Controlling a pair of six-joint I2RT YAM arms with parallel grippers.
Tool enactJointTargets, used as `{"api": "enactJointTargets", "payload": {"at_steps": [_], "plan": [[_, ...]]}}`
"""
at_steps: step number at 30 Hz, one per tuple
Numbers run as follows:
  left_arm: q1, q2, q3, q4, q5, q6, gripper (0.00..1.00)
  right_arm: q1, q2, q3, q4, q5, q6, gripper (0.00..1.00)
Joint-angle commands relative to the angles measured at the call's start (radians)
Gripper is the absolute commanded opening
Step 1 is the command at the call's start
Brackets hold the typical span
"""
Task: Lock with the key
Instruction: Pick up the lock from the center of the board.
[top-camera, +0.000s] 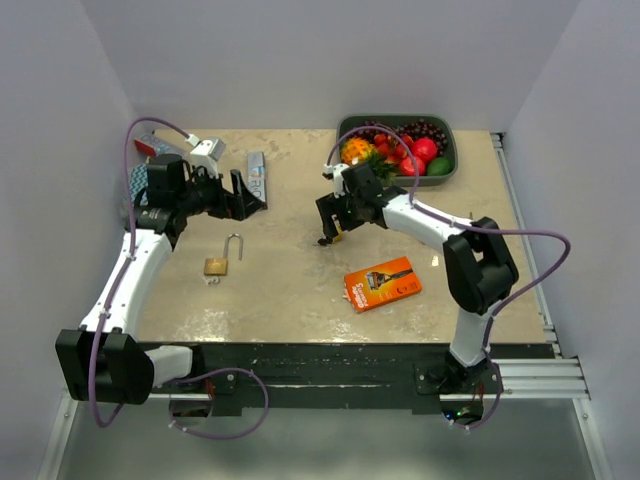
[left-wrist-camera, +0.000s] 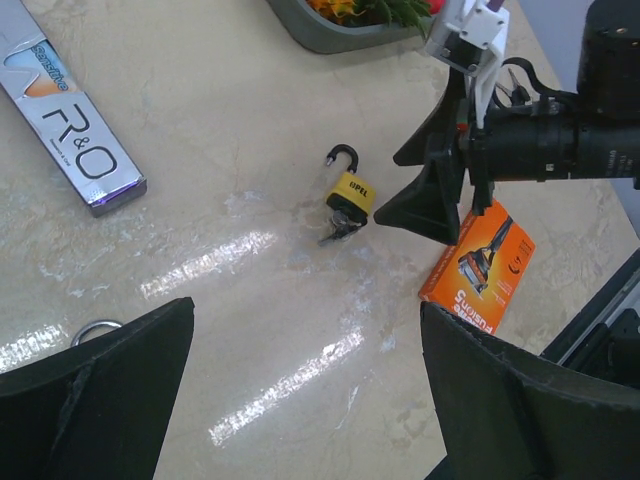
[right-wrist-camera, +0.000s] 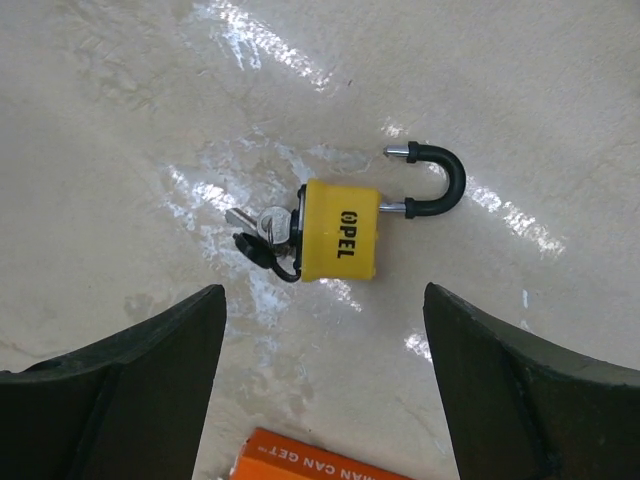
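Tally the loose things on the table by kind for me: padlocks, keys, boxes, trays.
Padlocks: 2 (yellow padlock, brass padlock)
Key bunches: 2 (key bunch in the yellow padlock, key bunch at the brass padlock)
Boxes: 2 (orange razor box, R&O box)
Fruit trays: 1 (fruit tray)
Total: 7, not counting the packs half hidden behind the left arm.

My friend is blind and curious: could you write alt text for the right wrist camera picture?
A yellow padlock lies on a pale table, shackle open, keys at its base. The open right hand hovers above, dark fingers framing it.
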Motion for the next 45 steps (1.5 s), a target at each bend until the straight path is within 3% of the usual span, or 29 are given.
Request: {"api": "enactJointTargets", "payload": {"at_steps": [1,11,18,32,35,41,44,45], "plan": [[0.013,-0.019,-0.007,0.021,0.000,-0.020,0.98,0.000,0.044,0.080,0.054,0.119,0.100,0.79],[0.031,-0.024,-0.016,0.012,-0.006,-0.008,0.98,0.023,0.150,0.118,0.062,0.151,0.133,0.73],[0.039,-0.018,-0.025,0.017,0.000,-0.007,0.98,0.035,0.152,0.092,0.063,0.123,0.133,0.78],[0.044,-0.013,-0.019,0.004,0.005,0.007,0.98,0.041,0.161,0.038,0.072,0.125,0.096,0.72],[0.045,-0.012,-0.019,0.004,0.010,0.006,0.98,0.040,0.169,0.035,0.079,0.131,0.091,0.64],[0.045,-0.018,-0.014,-0.016,0.011,0.027,0.98,0.040,0.123,0.020,0.074,0.099,0.022,0.33],[0.045,-0.018,-0.014,-0.026,0.029,0.061,0.98,0.038,0.069,0.006,0.065,0.062,-0.035,0.14],[0.045,-0.015,-0.014,-0.028,0.036,0.082,0.98,0.037,0.054,0.002,0.059,0.042,-0.068,0.03]]}}
